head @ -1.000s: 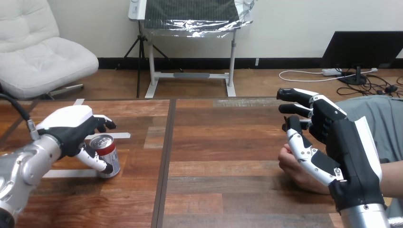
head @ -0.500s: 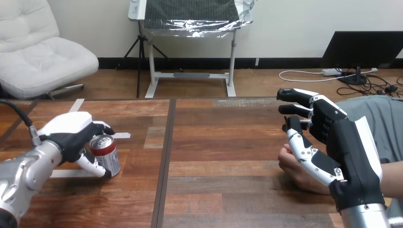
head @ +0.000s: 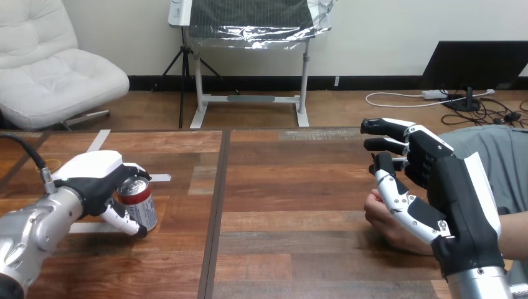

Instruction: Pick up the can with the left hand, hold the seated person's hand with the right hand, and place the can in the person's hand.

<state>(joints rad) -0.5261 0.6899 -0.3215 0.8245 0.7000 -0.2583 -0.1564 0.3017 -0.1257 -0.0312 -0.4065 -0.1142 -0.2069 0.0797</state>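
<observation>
A red, white and blue can (head: 140, 204) stands upright on the wooden table (head: 286, 180) at the left. My left hand (head: 87, 177) wraps it from the left, fingers curled behind its top and thumb across its lower front. At the right, my right hand (head: 457, 193) hangs open, fingers stretched toward the left. The person's hand (head: 387, 224) rests on the table just below and behind my right thumb. I cannot tell whether the two touch, and nothing of mine curls round it.
White tape strips (head: 160, 178) lie on the table behind and under the can. A dark seam (head: 218, 205) runs front to back between the two tabletop halves. The person's bare forearm comes in from the right edge.
My left hand has drawn closer round the can and sunk a little, with the can still in the same place. The right hand and the person's hand have stayed put.
</observation>
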